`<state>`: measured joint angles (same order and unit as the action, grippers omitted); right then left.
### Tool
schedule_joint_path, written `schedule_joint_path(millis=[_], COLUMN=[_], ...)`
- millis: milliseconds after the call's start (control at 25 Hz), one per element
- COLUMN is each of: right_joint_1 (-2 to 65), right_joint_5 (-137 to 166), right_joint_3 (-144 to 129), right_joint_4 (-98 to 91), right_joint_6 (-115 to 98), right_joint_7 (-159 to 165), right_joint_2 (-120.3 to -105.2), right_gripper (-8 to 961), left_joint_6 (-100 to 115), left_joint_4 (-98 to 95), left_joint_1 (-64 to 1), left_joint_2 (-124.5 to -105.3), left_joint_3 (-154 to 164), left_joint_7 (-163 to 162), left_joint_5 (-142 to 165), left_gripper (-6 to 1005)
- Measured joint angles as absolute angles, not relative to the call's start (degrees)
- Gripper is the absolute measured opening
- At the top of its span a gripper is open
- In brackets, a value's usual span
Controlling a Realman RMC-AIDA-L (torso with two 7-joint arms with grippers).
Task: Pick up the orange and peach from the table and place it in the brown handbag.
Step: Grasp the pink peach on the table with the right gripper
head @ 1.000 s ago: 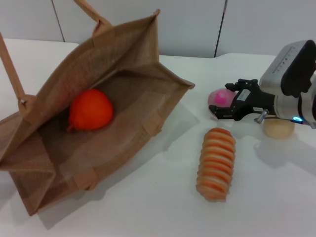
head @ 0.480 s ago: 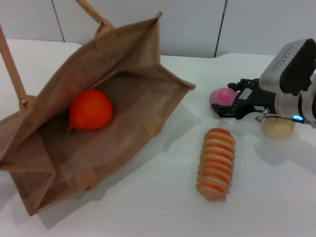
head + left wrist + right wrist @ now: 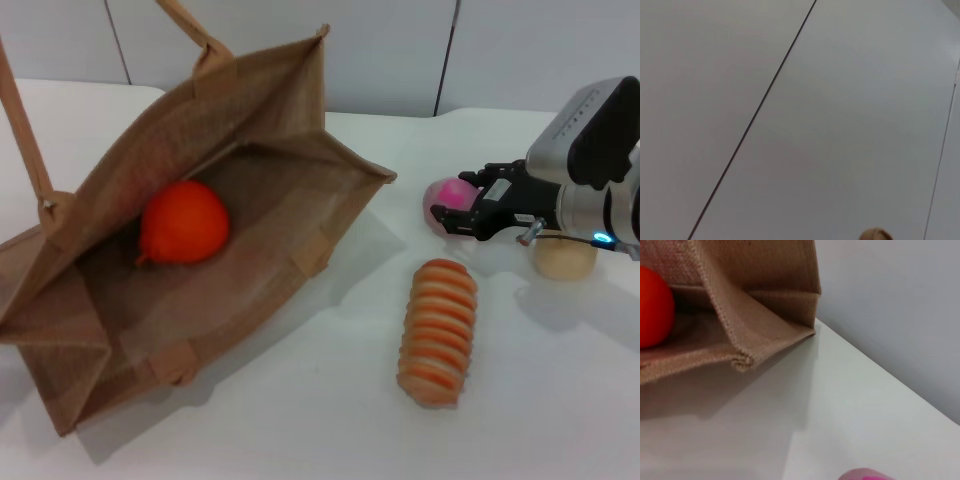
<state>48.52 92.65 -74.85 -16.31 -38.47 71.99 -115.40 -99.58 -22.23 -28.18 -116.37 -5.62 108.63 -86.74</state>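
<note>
Here, right gripper (image 3: pixel 462 210) narrowly around peach (image 3: pixel 444 197), orange (image 3: pixel 183 222) inside brown handbag (image 3: pixel 262 130).

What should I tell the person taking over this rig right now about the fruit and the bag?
Right tool: at the peach on the table, fingers on either side of it; a firm grip cannot be confirmed.
Left tool: not in view.
Orange: already inside the brown handbag, which lies open on its side.
Done: orange bagged.
Left: secure the peach, carry it to the handbag, release it inside. The ribbed striped item and beige fruit are not part of the job.
</note>
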Motion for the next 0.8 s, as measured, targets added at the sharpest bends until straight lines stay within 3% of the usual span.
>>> schedule_joint_path(millis=[800], right_joint_1=[47.19], right_joint_5=[92.37], right_joint_3=[-74.34], right_joint_4=[-18.52], right_joint_6=[-43.12], right_joint_7=[74.08], right_joint_2=[-115.05], right_gripper=[496], left_joint_6=[-99.22], left_joint_4=[-22.31], left_joint_1=[-28.1], left_joint_2=[-116.24], left_joint_3=[-5.62], left_joint_7=[108.63], left_joint_5=[-85.54], left_gripper=[105])
